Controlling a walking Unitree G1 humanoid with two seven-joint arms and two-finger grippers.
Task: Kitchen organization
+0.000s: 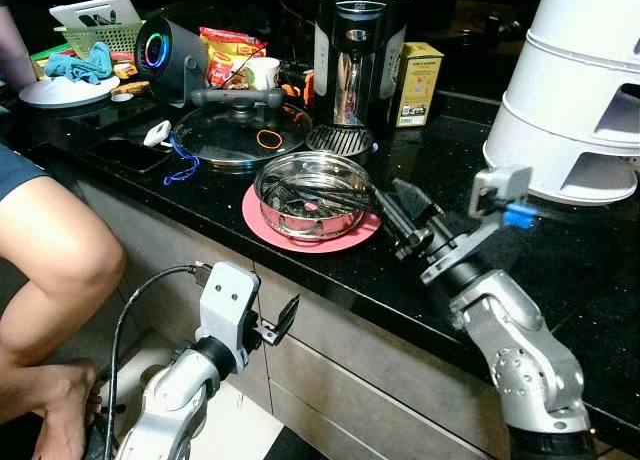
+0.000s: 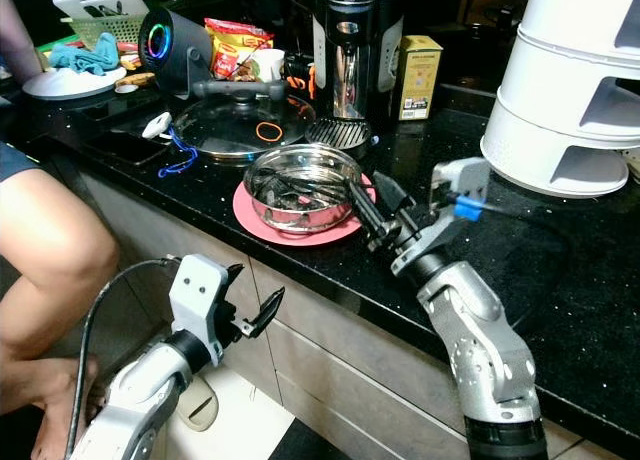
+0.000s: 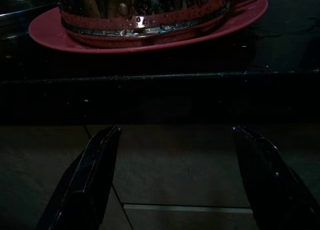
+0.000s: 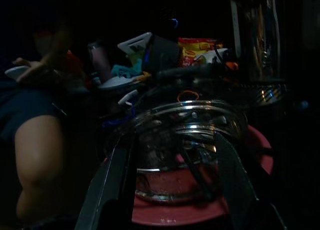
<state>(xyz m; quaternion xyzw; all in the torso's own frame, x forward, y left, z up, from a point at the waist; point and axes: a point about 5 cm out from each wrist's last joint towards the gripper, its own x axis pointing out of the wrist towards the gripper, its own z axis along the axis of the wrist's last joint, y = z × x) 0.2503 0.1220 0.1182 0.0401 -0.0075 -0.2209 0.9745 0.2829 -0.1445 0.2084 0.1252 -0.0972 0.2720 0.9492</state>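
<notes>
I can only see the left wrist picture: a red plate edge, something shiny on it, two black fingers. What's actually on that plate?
Observer: A steel bowl with dark utensils inside sits on the pink plate, on a black counter.
Operator: Is the other arm anywhere near it?
Observer: Yes. The right gripper is open at the bowl's rim, above the counter.
Operator: And the fingers I'm looking along?
Observer: That left gripper hangs below the counter edge, open, in front of the drawers.

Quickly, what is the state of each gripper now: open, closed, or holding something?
Left gripper: open, holding nothing, below the counter edge in front of the drawers.
Right gripper: open, holding nothing, fingers pointing at the steel bowl on the pink plate.
</notes>
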